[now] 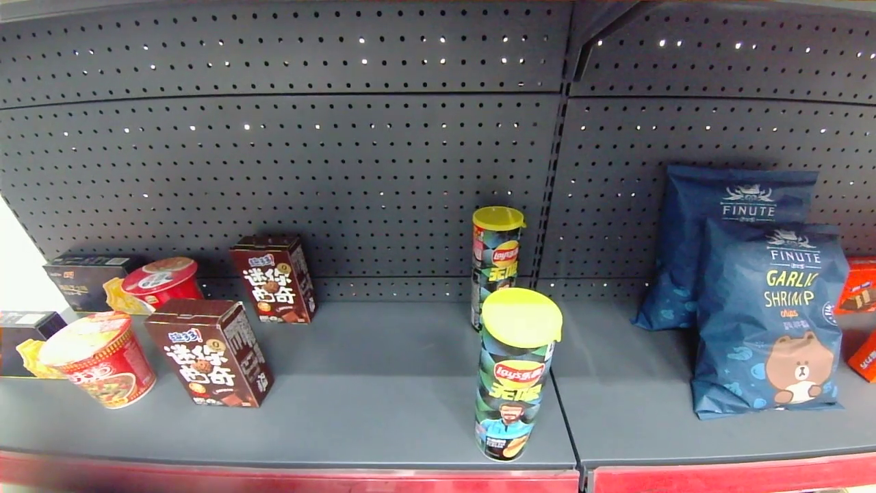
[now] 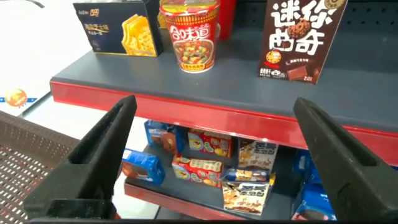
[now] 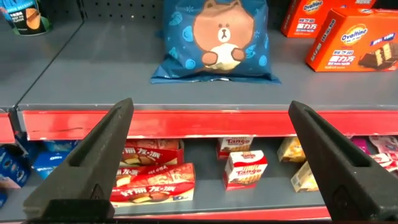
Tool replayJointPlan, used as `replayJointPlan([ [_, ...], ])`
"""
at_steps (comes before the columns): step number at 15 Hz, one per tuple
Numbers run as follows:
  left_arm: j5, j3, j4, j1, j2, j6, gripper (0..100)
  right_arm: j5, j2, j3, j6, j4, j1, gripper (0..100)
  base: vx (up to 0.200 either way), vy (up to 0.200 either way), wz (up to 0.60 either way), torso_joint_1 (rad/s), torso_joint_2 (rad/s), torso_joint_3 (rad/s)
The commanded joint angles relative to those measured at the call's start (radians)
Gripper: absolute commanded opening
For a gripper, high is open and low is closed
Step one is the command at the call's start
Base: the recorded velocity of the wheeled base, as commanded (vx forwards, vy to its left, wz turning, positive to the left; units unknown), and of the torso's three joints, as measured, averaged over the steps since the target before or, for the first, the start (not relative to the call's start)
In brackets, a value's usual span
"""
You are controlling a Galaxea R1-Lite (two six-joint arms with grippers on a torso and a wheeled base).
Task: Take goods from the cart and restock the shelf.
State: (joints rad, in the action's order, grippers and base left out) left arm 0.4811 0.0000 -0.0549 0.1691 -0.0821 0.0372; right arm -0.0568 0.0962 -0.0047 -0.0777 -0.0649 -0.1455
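Note:
The grey shelf (image 1: 383, 390) holds two tall chip cans with yellow lids, one at the front (image 1: 514, 373) and one behind it (image 1: 496, 260). Left of them stand two brown cookie boxes (image 1: 209, 352) (image 1: 274, 277) and two red noodle cups (image 1: 102, 359) (image 1: 161, 281). Two blue chip bags (image 1: 770, 318) lean at the right. My left gripper (image 2: 214, 162) is open and holds nothing, below the shelf's red front edge (image 2: 186, 102), facing a noodle cup (image 2: 189, 34) and a cookie box (image 2: 301, 37). My right gripper (image 3: 211, 162) is open and holds nothing, in front of the bear chip bag (image 3: 217, 37).
Dark boxes (image 1: 85, 277) sit at the far left, orange boxes (image 1: 861, 287) (image 3: 354, 37) at the far right. A lower shelf carries snack boxes (image 2: 208, 155) (image 3: 152, 177). A wire cart mesh (image 2: 31, 152) lies beside the left gripper. The shelf middle between cookie boxes and cans is bare.

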Motion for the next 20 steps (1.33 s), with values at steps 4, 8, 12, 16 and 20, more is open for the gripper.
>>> replayJointPlan([
  [4, 0.001, 0.000, 0.001, 0.000, -0.004, -0.025, 100, 0.000, 0.004, 0.000, -0.001, -0.001, 0.000, 100, 0.000, -0.050, 0.00, -0.003, 0.00, 0.003],
  [8, 0.001, 0.000, 0.001, 0.000, -0.004, -0.025, 100, 0.000, 0.004, 0.000, -0.002, 0.000, 0.000, 100, 0.000, 0.000, 0.00, 0.000, 0.00, 0.000],
  [12, 0.001, 0.000, 0.001, 0.000, -0.004, -0.025, 100, -0.020, 0.004, 0.000, -0.001, -0.001, 0.000, 100, 0.000, 0.000, 0.00, 0.000, 0.00, 0.000],
  [16, 0.001, 0.000, 0.001, 0.000, -0.004, -0.025, 100, -0.028, 0.004, 0.000, -0.007, 0.000, 0.000, 100, 0.000, 0.000, 0.00, 0.000, 0.00, 0.000],
  [20, 0.001, 0.000, 0.001, -0.002, -0.004, -0.025, 100, -0.029, 0.004, 0.000, -0.007, 0.000, 0.000, 100, 0.000, 0.000, 0.00, 0.000, 0.00, 0.000],
])
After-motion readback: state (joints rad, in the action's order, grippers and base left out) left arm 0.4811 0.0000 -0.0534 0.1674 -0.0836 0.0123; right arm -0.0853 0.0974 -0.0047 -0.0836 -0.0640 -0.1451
